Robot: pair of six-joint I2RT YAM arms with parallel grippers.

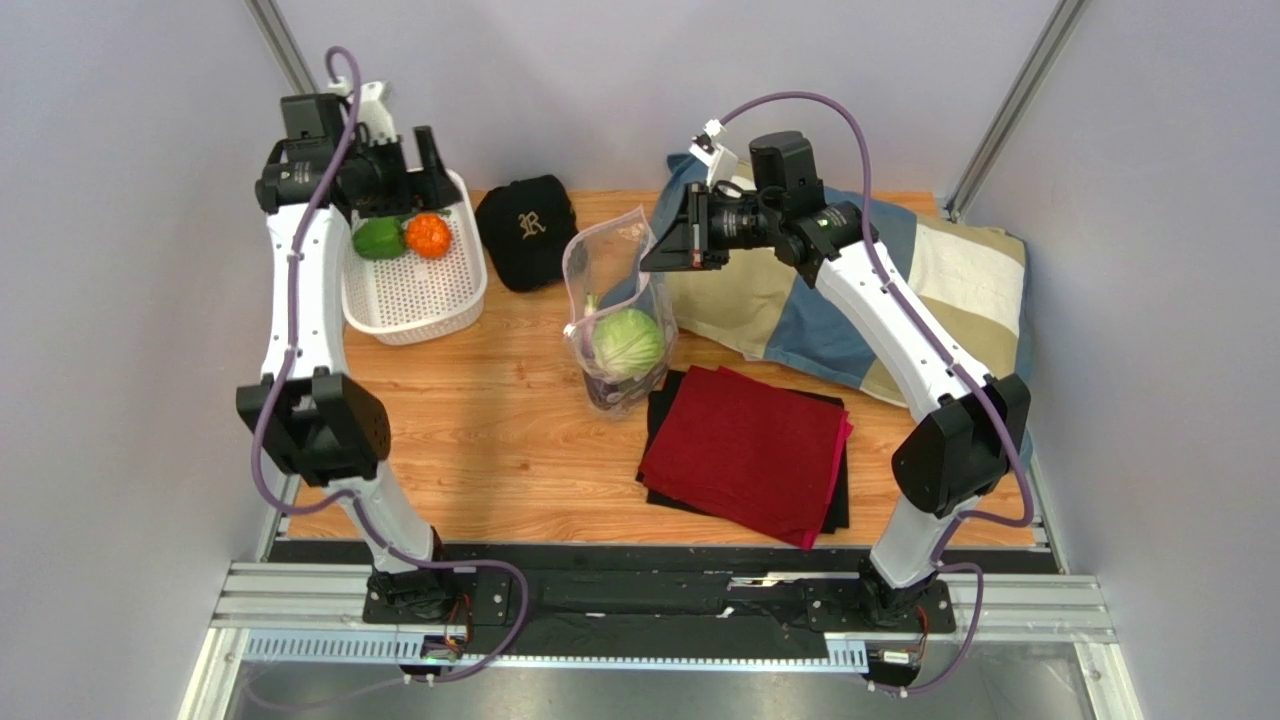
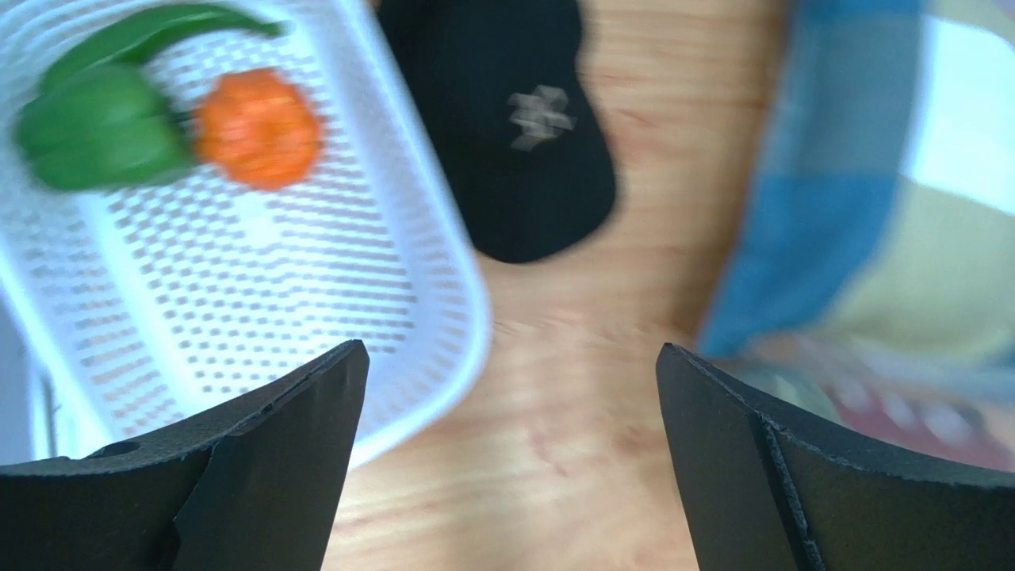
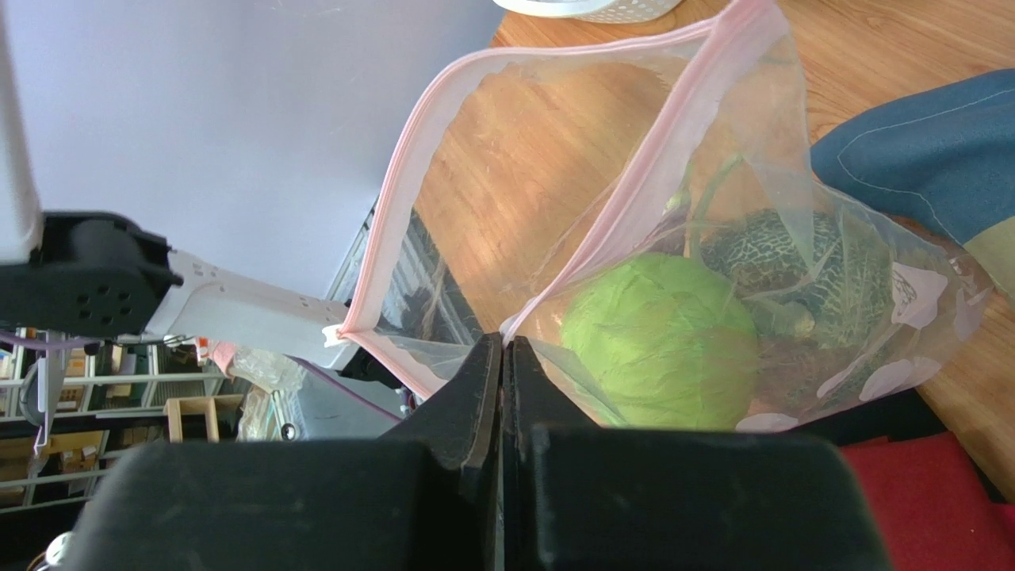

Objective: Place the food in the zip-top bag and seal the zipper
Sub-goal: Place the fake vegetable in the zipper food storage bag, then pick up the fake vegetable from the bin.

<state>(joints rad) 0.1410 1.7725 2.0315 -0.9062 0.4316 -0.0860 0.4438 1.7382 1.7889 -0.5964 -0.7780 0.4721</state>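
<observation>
The clear zip-top bag [image 1: 609,308] stands open at the table's middle, its pink-white zipper [image 3: 620,226] spread wide. Inside lie the pale green cabbage [image 3: 661,339] and the netted melon [image 3: 786,268]; something purple shows at the bag's bottom in the top view. My right gripper [image 3: 504,347] is shut on the bag's zipper edge and holds it up. A green pepper [image 2: 101,125] and the orange pumpkin [image 2: 259,127] lie in the white basket [image 2: 274,321]. My left gripper [image 2: 510,369] is open and empty, above the basket's back right part.
A black cap [image 1: 526,225] lies between basket and bag. A folded red cloth on a black one [image 1: 747,447] lies right of the bag. A patchwork blue and beige cushion [image 1: 902,285] fills the back right. Grey walls close the sides.
</observation>
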